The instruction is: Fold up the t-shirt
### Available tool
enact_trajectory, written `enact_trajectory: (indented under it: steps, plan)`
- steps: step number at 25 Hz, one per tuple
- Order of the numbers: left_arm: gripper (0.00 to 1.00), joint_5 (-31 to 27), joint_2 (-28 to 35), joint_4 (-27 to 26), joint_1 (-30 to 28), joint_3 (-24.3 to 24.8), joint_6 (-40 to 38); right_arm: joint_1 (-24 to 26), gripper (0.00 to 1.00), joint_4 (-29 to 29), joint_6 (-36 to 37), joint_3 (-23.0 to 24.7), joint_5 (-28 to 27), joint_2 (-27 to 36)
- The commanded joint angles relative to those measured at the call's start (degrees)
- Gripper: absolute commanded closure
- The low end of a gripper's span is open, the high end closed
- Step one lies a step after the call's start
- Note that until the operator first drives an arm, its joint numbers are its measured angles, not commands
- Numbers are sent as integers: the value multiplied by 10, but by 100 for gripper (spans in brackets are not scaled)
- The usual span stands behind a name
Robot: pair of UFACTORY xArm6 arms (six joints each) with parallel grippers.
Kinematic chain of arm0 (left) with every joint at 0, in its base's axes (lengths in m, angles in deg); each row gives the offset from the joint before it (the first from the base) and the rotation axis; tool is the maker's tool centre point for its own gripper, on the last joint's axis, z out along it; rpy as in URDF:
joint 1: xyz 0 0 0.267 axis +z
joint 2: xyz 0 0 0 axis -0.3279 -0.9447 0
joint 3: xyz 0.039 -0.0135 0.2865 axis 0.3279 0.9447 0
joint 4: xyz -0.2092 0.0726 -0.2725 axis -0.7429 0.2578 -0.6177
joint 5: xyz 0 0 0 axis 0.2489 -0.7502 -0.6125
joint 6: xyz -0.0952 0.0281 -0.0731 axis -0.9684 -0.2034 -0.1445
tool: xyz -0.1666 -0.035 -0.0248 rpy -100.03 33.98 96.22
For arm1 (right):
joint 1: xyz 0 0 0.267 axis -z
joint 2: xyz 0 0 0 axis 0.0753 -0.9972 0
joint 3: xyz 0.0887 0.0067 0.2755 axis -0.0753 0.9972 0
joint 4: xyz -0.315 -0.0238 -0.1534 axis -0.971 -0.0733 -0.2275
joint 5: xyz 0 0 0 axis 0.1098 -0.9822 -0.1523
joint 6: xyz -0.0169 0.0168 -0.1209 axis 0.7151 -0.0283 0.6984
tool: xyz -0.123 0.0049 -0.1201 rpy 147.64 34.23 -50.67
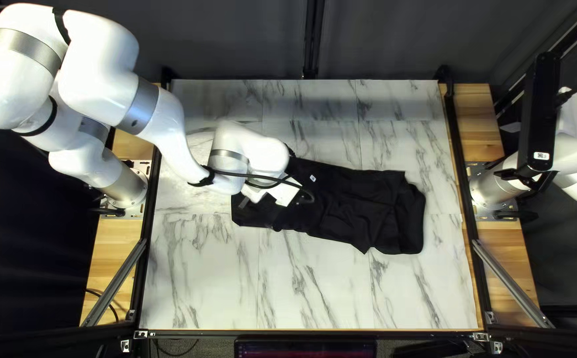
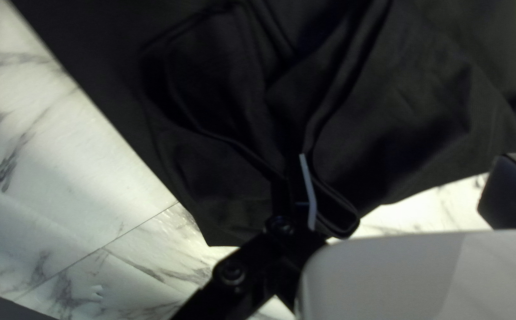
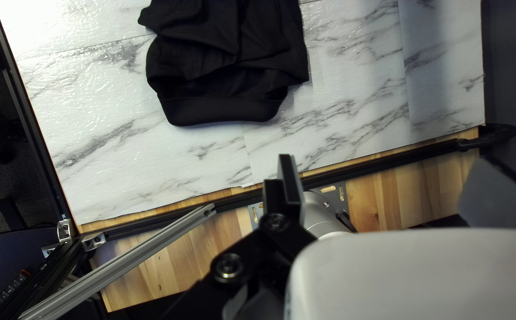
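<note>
Black t-shirt [image 1: 358, 209] lay as a soft, rumpled oblong on the glossy marble table [image 1: 318, 278]. Left gripper [image 2: 395, 195] gaped wide over its collar, and right gripper [image 3: 387, 173] was wide too.

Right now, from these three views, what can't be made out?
Left wrist view: left gripper open at the t-shirt's collar; black finger against black cloth, so contact is unclear.
Right wrist view: beyond the open right gripper, only one end of the t-shirt shows; the view's edge cuts off the rest.
Top left view: the left arm's wrist hides its gripper and the collar; the right gripper is mostly hidden behind the black camera mount.
</note>
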State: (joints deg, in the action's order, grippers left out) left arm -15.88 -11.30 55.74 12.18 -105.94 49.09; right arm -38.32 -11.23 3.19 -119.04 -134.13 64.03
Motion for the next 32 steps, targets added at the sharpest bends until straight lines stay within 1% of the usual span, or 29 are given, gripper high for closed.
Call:
enact_trajectory:
  steps: [1, 7, 11, 14, 20, 24, 32]
  plan:
    - [0, -11, -32, 2, -8, -23, 28, 0, 0, 0, 0, 0, 0, 0]
    - [0, -32, -50, 6, -3, -40, 58, 0, 0, 0, 0, 0, 0, 0]
    - [0, -63, -76, 14, 7, -76, 84, 0, 0, 0, 0, 0, 0, 0]
    - [0, -85, -88, 16, 6, -92, 97, 0, 0, 0, 0, 0, 0, 0]
    - [0, -108, -97, 12, -3, -100, 112, 0, 0, 0, 0, 0, 0, 0]
    - [0, -125, -108, 7, -15, -116, 121, 0, 0, 0, 0, 0, 0, 0]
    - [0, -138, -120, -3, -36, -130, 140, 0, 0, 0, 0, 0, 0, 0]
